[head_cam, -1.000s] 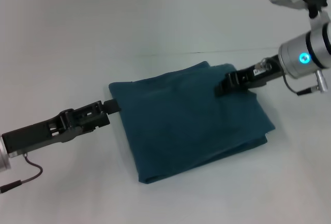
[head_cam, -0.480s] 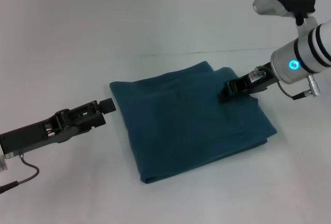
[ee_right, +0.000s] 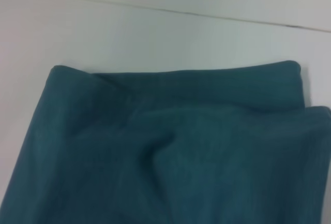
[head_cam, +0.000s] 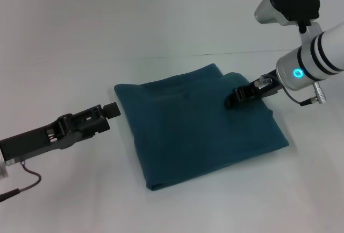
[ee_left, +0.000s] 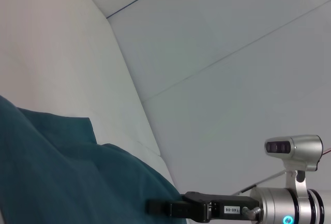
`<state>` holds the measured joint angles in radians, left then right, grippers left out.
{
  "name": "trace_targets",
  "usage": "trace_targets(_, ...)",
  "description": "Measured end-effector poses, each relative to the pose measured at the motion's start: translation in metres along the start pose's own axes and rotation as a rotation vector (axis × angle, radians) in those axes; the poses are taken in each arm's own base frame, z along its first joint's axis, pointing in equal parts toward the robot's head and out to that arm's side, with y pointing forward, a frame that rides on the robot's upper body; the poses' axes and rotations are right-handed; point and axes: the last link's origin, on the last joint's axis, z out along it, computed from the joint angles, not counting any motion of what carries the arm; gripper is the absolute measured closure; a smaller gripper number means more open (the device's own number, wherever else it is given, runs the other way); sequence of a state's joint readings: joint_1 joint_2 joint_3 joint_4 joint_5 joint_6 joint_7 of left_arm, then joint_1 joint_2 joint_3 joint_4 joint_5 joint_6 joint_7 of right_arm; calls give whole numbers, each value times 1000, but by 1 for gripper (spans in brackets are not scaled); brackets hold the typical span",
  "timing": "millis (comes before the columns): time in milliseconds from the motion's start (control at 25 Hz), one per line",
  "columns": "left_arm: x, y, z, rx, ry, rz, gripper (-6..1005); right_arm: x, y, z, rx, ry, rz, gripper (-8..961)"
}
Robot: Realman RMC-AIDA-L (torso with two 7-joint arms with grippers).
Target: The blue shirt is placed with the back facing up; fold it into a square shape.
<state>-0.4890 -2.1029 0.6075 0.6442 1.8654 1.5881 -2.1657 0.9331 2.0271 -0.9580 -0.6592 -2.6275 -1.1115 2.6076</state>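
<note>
The blue shirt [head_cam: 199, 131] lies folded into a rough square in the middle of the white table, plain side up. A narrow strip of a lower layer shows along its far right edge. My left gripper [head_cam: 112, 108] hovers just off the shirt's left edge, a small gap away from the cloth. My right gripper [head_cam: 231, 103] is over the shirt's far right part, closed on the fabric. The left wrist view shows the shirt [ee_left: 62, 177] with the right gripper [ee_left: 155, 206] holding its far side. The right wrist view shows only the folded shirt [ee_right: 170, 151] with a soft wrinkle.
The white table [head_cam: 161, 23] surrounds the shirt on all sides, with a thin seam line [head_cam: 172, 56] running behind it. A loose cable [head_cam: 27, 182] hangs under the left arm near the front left.
My left gripper has barely moved. The right arm has swung a little; its gripper stays over the shirt's right part.
</note>
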Motion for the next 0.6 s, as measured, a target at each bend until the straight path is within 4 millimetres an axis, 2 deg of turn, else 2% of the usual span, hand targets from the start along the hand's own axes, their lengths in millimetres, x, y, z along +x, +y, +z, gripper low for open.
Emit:
trace_targets(40,0,0,0,0,0,0,49,0,0,0,2,-3,-1,819)
trace_targets(240,1,0,-1,1,10,-3,49,0,-1,1,17,2,-5,616)
trace_targets(480,1,-1,-2,2,14,-4,48,1,-11,3,57,-38,35,498)
trace_targets(600,0,-1,-3,2,16,-6,48,-1,-12,7,65,-59,41,498)
